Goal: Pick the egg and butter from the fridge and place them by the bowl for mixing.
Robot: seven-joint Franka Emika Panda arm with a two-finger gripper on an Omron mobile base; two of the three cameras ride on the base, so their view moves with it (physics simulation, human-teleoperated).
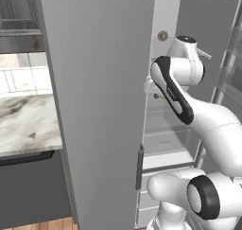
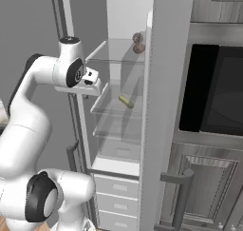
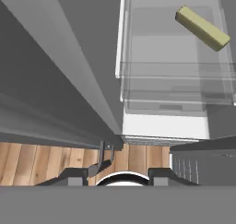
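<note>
On the fridge's [image 2: 156,106] clear glass shelf — slim matte butter [image 2: 126,101] stick; end effector [image 2: 89,88] grip state unclear.

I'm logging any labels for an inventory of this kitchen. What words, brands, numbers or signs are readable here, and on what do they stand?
None: no readable text, brand, number or sign anywhere.
The butter is a plain stick with no wrapper print.
The fridge, its glass shelves and white drawers are unmarked.
The black oven window bears no lettering.
The egg is plain.

butter [image 3: 203,28] on open fridge [image 2: 124,16] shelf
</note>
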